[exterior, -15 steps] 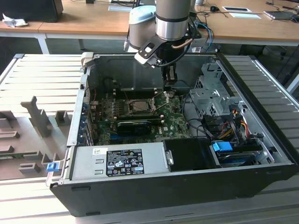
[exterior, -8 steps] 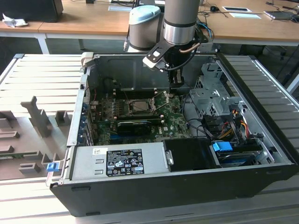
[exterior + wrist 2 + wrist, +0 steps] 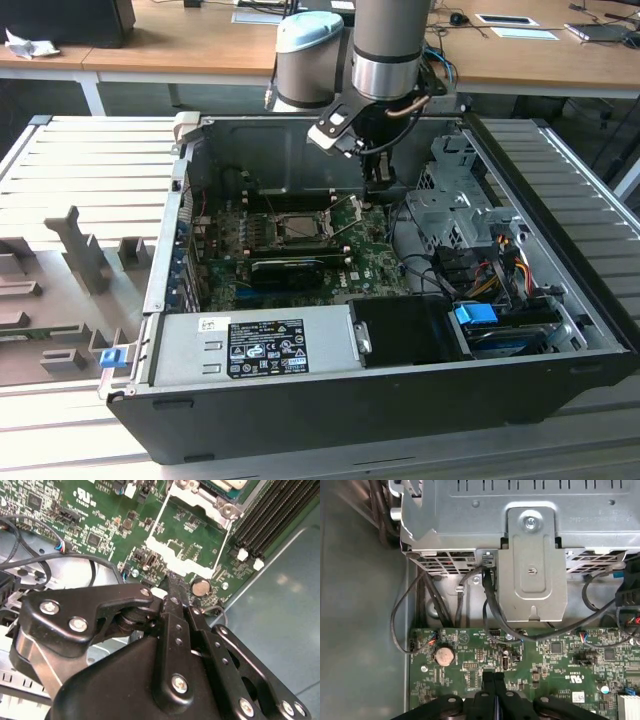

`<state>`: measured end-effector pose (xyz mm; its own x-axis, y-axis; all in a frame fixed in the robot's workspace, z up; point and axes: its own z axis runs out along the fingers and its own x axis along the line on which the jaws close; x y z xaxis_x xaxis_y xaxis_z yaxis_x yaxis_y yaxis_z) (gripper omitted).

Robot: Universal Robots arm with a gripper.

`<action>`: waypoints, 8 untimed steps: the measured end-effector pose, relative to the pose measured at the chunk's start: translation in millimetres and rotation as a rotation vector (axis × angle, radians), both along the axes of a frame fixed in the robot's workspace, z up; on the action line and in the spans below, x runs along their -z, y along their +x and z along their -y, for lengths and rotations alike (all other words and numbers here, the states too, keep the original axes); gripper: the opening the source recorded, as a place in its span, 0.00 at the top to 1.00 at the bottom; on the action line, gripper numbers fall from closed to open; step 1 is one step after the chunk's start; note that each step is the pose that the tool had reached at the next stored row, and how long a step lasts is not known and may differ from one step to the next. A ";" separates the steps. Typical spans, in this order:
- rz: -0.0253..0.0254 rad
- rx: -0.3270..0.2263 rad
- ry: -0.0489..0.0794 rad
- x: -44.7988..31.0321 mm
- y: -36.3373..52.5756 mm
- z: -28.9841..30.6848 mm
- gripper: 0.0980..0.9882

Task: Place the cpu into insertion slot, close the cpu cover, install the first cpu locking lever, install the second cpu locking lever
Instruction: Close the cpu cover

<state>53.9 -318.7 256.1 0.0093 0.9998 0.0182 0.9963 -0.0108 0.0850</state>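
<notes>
"Gripper, black and two-fingered, is down inside the big open black steel computer case. Fingers pressed together, nothing visibly between them."

"Over what?"

"The green motherboard, at its edge nearest the grey metal drive cage, beside a round silver coin cell. The small square black insertion slot sits mid-board, with the thin silvery-dark metal cpu cover at it."

"How would that cover handle?"

"Light, stiff and hinged, I'd guess. Push its free edge; don't pinch."
</notes>
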 end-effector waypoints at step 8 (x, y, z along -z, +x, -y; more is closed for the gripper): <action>0.0000 0.000 0.000 9.0 3.4 0.0 0.99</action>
<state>57.3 -318.7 247.1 0.0094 0.9998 0.0182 0.9963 -0.0109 0.0850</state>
